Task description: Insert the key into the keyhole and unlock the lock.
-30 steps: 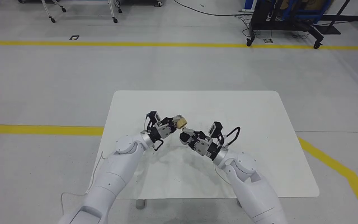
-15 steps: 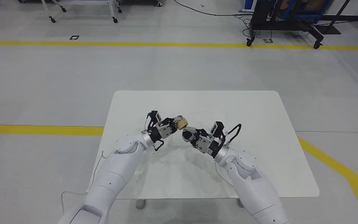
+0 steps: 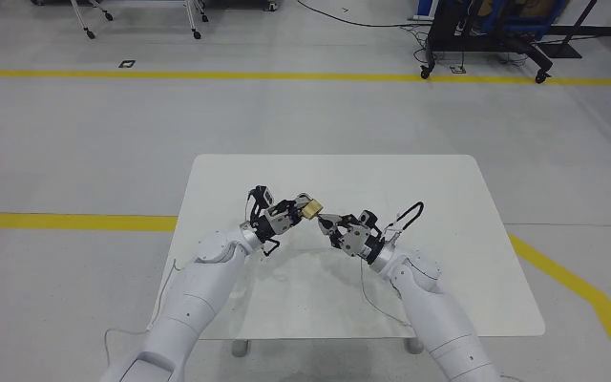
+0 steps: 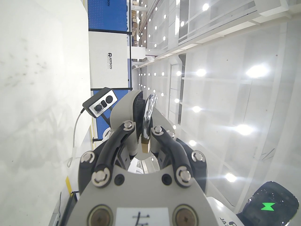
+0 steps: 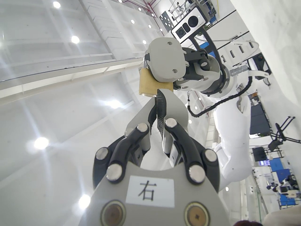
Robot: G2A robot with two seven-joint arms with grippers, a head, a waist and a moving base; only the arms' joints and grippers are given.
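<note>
The left end effector (image 3: 300, 211) clamps the lock (image 5: 147, 85), brass body sticking out so I can reach its keyhole end. The right end effector (image 5: 157, 98) pinches the key (image 5: 153, 96), tip in the lock's underside; I judge insertion is already done.

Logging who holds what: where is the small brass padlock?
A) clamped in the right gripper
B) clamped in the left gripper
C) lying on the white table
B: the small brass padlock sits between the left gripper's fingers, facing the right gripper's tips.
</note>
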